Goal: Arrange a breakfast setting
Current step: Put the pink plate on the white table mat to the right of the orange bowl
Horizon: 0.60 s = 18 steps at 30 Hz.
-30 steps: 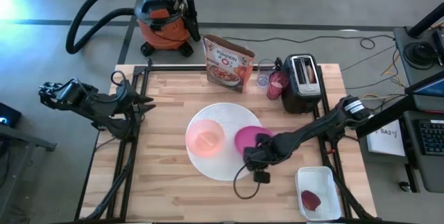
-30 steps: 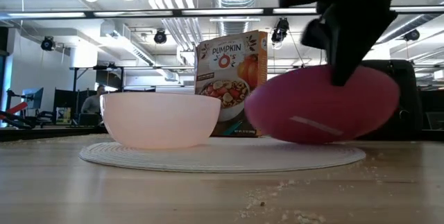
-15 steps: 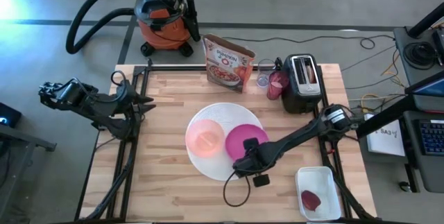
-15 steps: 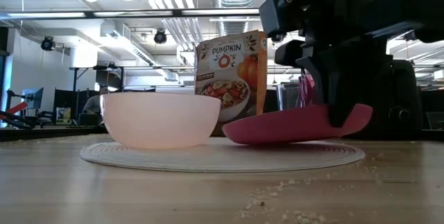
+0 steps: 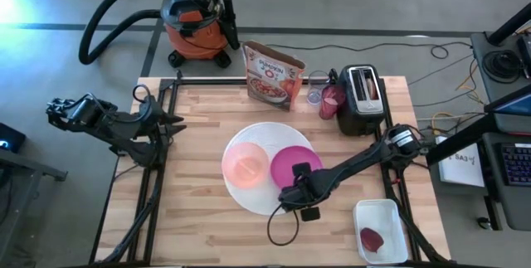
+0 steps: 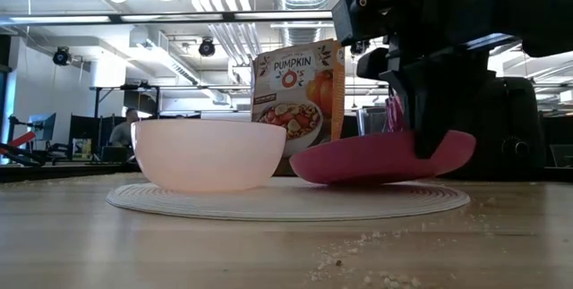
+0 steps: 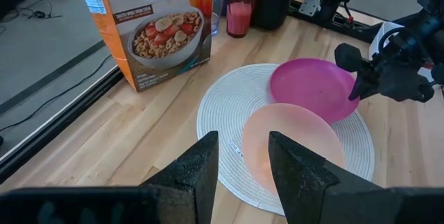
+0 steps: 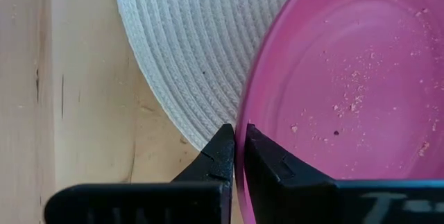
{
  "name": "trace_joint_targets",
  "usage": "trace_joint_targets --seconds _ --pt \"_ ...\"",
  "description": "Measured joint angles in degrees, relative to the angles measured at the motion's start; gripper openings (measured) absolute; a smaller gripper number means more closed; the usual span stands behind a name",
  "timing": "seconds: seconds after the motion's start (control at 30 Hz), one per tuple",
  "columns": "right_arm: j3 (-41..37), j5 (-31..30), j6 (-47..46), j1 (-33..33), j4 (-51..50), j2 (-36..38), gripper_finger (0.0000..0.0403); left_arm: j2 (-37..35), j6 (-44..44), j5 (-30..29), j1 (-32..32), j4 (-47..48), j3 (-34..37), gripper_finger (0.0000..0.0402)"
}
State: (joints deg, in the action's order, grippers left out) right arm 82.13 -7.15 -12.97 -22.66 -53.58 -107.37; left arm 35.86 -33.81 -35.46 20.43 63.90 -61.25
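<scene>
1. Pinching the near rim of the magenta plate (image 8: 347, 78) between the closed fingers of the right gripper (image 5: 297, 195).
2. Holding it slightly tilted over the white placemat (image 5: 257, 139), just beside the pink bowl (image 5: 245, 165).
3. Leaving bare table (image 5: 199, 226) in front of the gripper.
4. Waiting over the table's left edge: left gripper (image 5: 170, 123), fingers slightly apart, holding nothing.

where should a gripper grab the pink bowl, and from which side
Take the pale pink bowl by its rim, from straight above, one finger inside the wall and one outside. It sits upright and open on the large white round placemat, too wide to span. Use the rim away from the magenta plate, which the right gripper pinches at its edge close beside it.
</scene>
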Motion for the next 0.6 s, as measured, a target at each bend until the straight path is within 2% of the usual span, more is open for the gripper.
trace_joint_targets --seconds 0.3,0.6 --pt "0.0 -3.4 -0.3 0.1 -0.2 0.0 0.0019 0.0 -0.8 0.0 0.0 0.0 0.0 0.0111" --pt "0.0 -3.3 0.0 0.1 -0.2 0.0 0.0099 0.0 -1.1 0.1 0.0 0.0 0.0 0.0111"
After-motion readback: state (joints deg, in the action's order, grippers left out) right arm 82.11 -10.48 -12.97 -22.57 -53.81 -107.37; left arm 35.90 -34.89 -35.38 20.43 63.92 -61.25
